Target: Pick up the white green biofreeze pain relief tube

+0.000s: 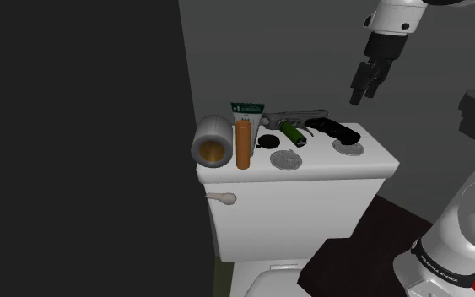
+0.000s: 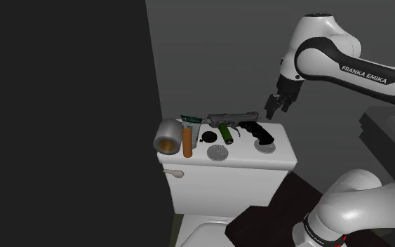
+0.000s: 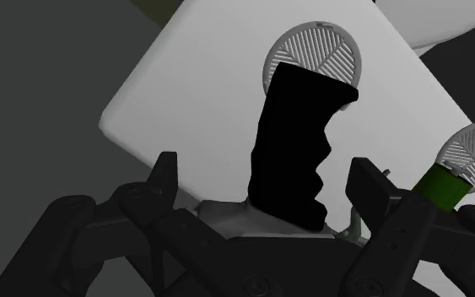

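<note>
Tube untouched; gripper spread wide and empty, high over the other end of the lid.
The white-and-green tube (image 1: 250, 110) stands at the back of the toilet tank lid (image 1: 328, 162), just behind an orange cylinder (image 1: 243, 145) and beside a grey roll (image 1: 212, 143). We see the gripper (image 1: 360, 91) hovering well apart from it, toward the shoulder view's right, above a black pistol grip (image 3: 299, 143). We judge that approach, grasp and lift are all not yet done.

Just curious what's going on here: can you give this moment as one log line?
stage: pre-grasp | gripper: open, empty, over black grip on tank lid | white-green tube: standing, untouched, beside orange cylinder
</note>
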Robot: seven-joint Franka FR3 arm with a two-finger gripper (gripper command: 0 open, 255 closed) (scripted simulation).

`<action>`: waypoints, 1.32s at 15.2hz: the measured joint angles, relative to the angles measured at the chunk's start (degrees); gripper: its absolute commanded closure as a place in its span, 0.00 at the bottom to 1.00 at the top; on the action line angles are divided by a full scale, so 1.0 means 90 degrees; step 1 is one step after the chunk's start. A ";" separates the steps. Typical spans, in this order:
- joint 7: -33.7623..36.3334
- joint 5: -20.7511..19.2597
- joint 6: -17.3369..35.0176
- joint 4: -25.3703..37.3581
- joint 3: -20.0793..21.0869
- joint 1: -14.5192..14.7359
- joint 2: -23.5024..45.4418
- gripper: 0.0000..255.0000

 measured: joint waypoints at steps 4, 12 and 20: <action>0.0170 0.0142 -0.0079 0.0355 0.0242 0.0149 0.0349 0.00; 0.0658 0.0452 -0.0380 0.1803 0.0973 0.0576 0.1765 0.00; 0.1300 0.0521 -0.0945 0.3713 0.1744 0.0984 0.3369 0.00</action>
